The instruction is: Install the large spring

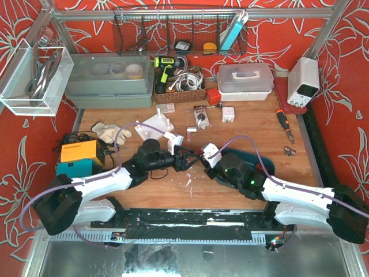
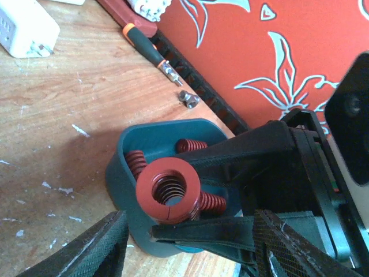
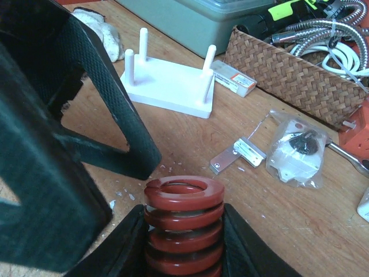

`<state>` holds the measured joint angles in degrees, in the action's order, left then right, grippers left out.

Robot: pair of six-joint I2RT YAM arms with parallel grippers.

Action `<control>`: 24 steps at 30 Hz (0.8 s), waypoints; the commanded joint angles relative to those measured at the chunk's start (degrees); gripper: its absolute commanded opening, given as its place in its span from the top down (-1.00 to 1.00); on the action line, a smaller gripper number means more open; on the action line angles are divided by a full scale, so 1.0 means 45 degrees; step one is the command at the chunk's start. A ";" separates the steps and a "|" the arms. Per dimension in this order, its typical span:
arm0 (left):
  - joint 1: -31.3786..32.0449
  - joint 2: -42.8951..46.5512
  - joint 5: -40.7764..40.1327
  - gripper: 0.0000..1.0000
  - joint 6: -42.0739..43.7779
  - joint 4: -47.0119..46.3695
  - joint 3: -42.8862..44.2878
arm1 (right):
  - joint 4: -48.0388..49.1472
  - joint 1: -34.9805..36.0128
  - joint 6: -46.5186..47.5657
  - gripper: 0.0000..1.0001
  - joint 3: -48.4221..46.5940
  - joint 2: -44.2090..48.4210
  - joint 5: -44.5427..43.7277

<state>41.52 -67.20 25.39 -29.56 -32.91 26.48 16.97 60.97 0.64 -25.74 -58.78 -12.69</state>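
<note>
- Now the right fingers (image 3: 248, 254) pinch the large spring (image 3: 184, 231), near the tray (image 2: 121, 184).
- Opposite, the left fingers (image 2: 86, 251) gape wide — empty.
- Round coils could slip or tilt, missing the pegs of the white stand (image 3: 167, 81).

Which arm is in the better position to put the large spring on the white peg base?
Right: the right hand grips the large spring, with the white peg base ahead. The left hand is open and empty.

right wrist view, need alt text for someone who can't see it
A large red spring stands upright, clamped in the right gripper. Behind it on the wooden table sit a white pegged base and a wicker basket.
</note>
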 commanded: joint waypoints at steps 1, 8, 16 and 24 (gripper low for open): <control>-0.0037 -0.0460 0.0698 -0.21 -0.0054 -0.0019 0.0575 | 0.1090 0.0244 0.0425 1.00 0.0125 -0.0061 -0.0334; -0.0046 -0.0993 0.1149 -0.16 -0.0198 -0.0059 0.0804 | 0.1528 0.0367 0.0560 1.00 0.0466 0.0092 0.0004; -0.0045 -0.1114 0.1282 0.00 -0.0404 -0.0159 0.0796 | 0.1931 0.0476 0.0725 1.00 0.0601 -0.0012 0.0164; -0.0046 -0.1616 0.2334 0.16 -0.0716 -0.0554 0.0942 | 0.2116 0.0542 0.0924 1.00 0.0661 -0.0273 0.0090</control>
<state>41.04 -73.58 30.37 -32.10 -32.91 29.17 21.58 62.67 3.73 -22.90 -59.42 -12.38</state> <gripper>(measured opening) 0.452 0.332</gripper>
